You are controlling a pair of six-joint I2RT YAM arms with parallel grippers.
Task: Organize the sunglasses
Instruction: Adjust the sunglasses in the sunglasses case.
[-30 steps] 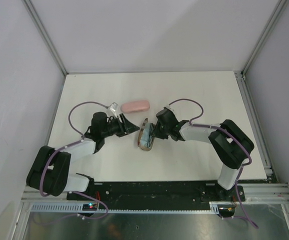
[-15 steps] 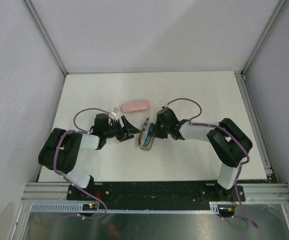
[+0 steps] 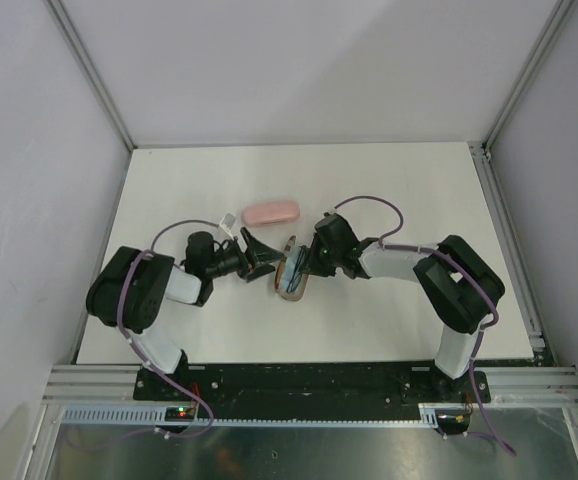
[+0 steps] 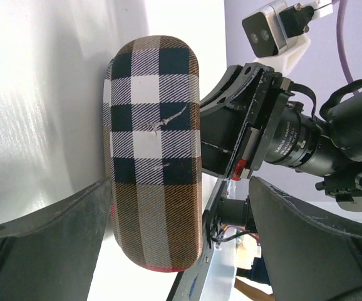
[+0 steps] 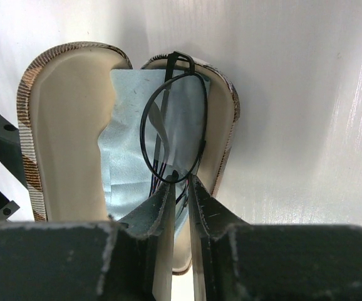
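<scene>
The right claw (image 5: 180,188), pinched on the wire sunglasses (image 5: 171,125) lying on the cloth (image 5: 128,150) in the open checked case (image 5: 226,125) mid-table, may bend them if the lid (image 4: 153,144), which the wide-open, empty left claw (image 4: 181,180) only straddles, falls shut.

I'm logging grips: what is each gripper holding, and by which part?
The right gripper pinches the wire-framed sunglasses by the near lens rim, inside the open plaid case. The left gripper is open, holding nothing.
</scene>
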